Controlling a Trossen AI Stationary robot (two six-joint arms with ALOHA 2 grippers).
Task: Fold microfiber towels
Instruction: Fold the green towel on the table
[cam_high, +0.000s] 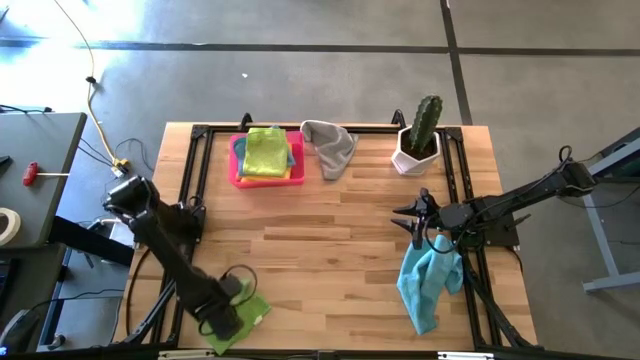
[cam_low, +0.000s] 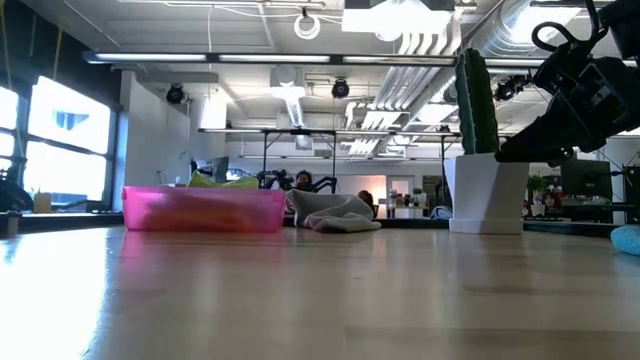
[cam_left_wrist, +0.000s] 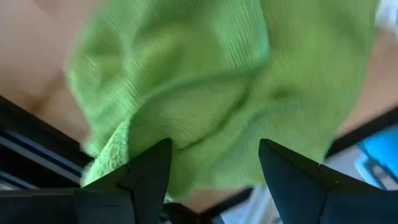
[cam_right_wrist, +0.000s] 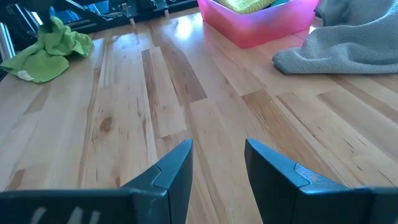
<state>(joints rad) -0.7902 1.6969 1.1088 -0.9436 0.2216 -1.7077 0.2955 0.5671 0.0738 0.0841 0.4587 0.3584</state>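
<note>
One pink tray (cam_high: 236, 168) w/ lime towel (cam_high: 266, 152) on top; both arms' fingers spread

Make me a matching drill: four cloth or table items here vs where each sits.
Items:
1. green towel
2. light blue towel
3. grey towel
4. pink tray

Places:
A. crumpled on the table between tray and cactus pot
B. near table edge, under the left gripper
C. far edge, holding folded yellow-green cloths
D. right side, by the right gripper

Pairs: 1-B, 2-D, 3-A, 4-C
</note>
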